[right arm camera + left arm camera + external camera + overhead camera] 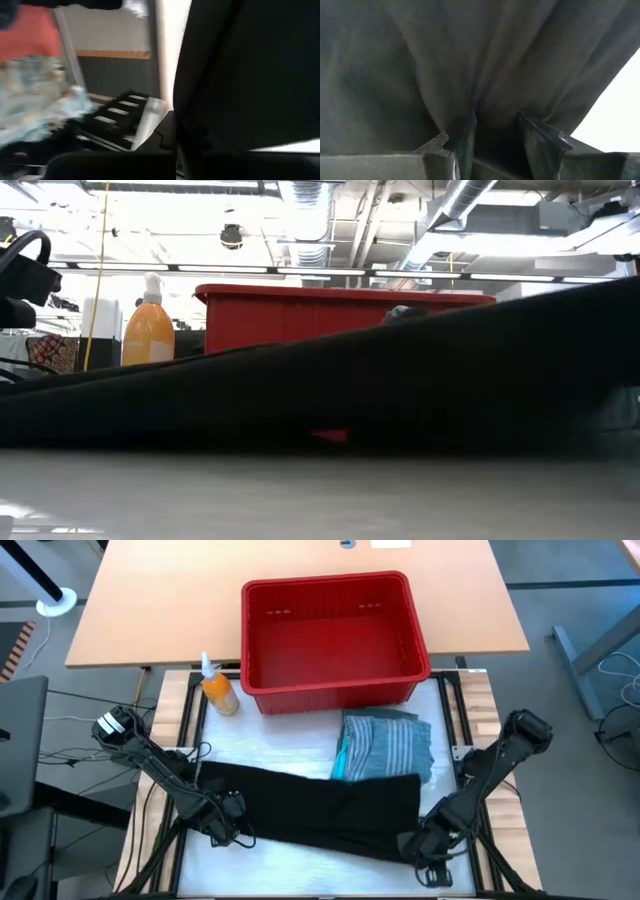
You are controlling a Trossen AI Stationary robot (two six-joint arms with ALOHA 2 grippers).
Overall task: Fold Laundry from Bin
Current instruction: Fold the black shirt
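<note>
A large black garment (320,805) lies stretched across the white table top, seen in the low view as a dark band (400,370) rising to the right. My left gripper (228,820) is shut on its left near part, my right gripper (432,858) on its right near corner. A folded blue-grey striped shirt (388,745) with a turquoise piece (343,762) at its side rests on the table behind the black garment. The red bin (335,640) stands farther back with nothing showing inside it. My left gripper pinches a gathered bunch of the black cloth (495,117) between its two fingers (466,134), from above, pointing down. Folds fan out from the pinch; how many layers, I cannot tell. My right gripper is shut at the garment's right near corner (415,840), slanting down. The wrist view is blurred and the black cloth (235,75) covers the place of contact. That end is raised off the table.
An orange bottle with a white pump (218,690) stands left of the bin. Dark rails (452,710) run along the work surface's sides. A wooden table (150,600) lies behind, under the bin's far part.
</note>
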